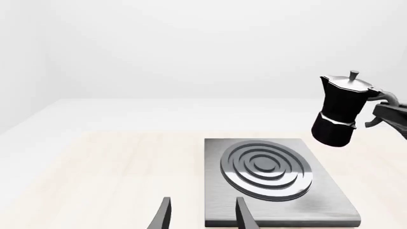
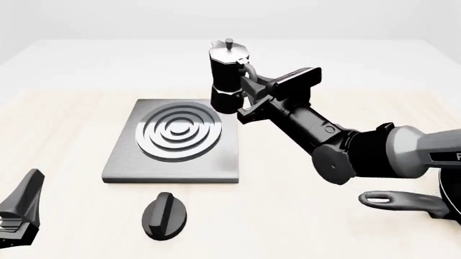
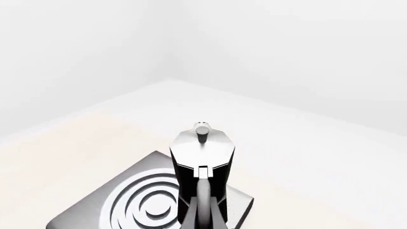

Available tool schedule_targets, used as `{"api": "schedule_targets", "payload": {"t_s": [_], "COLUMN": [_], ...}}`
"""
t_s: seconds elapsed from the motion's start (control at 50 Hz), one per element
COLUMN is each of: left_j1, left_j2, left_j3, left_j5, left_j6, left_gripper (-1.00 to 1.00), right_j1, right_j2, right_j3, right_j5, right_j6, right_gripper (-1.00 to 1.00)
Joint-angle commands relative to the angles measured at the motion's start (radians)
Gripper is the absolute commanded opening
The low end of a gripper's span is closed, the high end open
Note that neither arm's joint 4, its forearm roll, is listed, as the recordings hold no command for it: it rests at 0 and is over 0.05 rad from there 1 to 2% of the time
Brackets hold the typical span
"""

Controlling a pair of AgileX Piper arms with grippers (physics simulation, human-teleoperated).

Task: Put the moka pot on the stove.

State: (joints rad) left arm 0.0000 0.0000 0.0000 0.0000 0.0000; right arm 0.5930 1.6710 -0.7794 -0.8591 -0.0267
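Observation:
The moka pot (image 2: pixel 228 75), black with a silver lid, hangs in the air, slightly tilted, over the far right corner of the stove (image 2: pixel 122 162). My right gripper (image 2: pixel 251 96) is shut on its curved side handle. In the left wrist view the pot (image 1: pixel 339 112) floats clear above the table, beyond the right side of the stove (image 1: pixel 318 195). In the right wrist view the pot (image 3: pixel 202 155) fills the middle, with the stove (image 3: pixel 83 214) below it. My left gripper (image 1: pixel 202 215) is open and empty, in the near left corner, away from the stove.
A black oval knob (image 2: pixel 164 215) lies on the table in front of the stove. The handle of a black pan (image 2: pixel 400 200) shows at the right edge, under my right arm. One left finger (image 2: pixel 25 199) shows at the bottom left corner.

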Motion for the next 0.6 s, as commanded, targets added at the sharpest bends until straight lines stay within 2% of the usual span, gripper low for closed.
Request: {"api": "schedule_targets", "payload": {"t_s": [0.02,0.6], "left_j1": [0.0,0.0], "left_j2": [0.0,0.0], "left_j3": [0.0,0.0], "left_j5": [0.0,0.0], "left_j6": [0.0,0.0], "left_gripper": [1.0,1.0], "right_j1": [0.023,0.096], "right_j2": [0.056,0.208], "right_j3": [-0.068,-0.235], "right_j5": [-0.005,0.021], "right_j6": [0.007,0.038], "right_gripper": [-1.0,-1.0]}}
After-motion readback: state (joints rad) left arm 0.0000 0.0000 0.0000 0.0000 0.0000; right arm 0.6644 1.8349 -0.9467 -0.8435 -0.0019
